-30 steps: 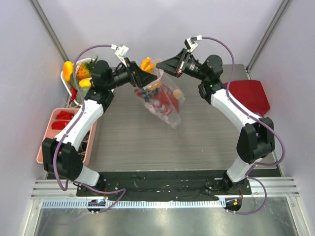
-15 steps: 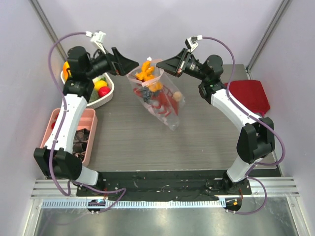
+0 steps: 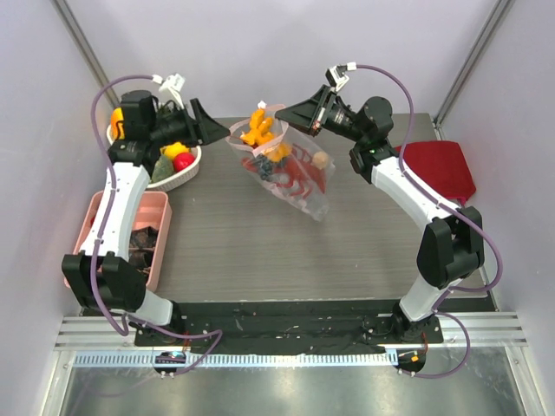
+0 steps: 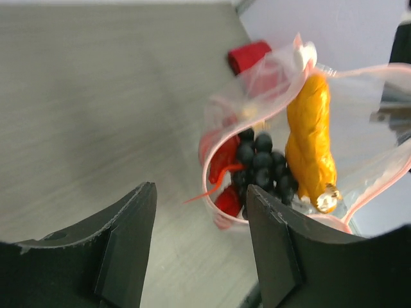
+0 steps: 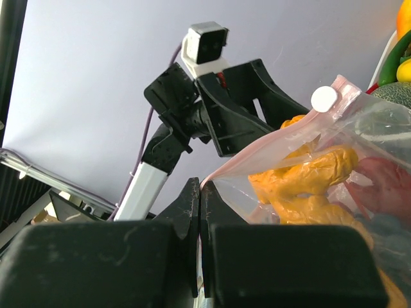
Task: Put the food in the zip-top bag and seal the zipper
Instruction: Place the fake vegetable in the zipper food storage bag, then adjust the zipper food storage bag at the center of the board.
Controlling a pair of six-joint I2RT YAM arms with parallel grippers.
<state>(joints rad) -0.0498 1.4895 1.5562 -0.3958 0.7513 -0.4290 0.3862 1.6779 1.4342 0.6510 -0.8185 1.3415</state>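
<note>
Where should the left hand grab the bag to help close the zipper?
I'd pinch the free left end of the zipper, approaching from the left, opposite the right hand, which grips the other end. The zip-top bag hangs mouth-up and gaping, so that edge is exposed to the open left hand.

Free gap between left hand (image 3: 222, 128) and mouth of clear pink-dotted plastic bag (image 3: 299, 186), which right hand (image 3: 280, 111) pinches. White oval basket (image 3: 192, 165) close by left hand; pink compartment tray (image 3: 76, 247) at table's (image 3: 243, 251) left edge.
</note>
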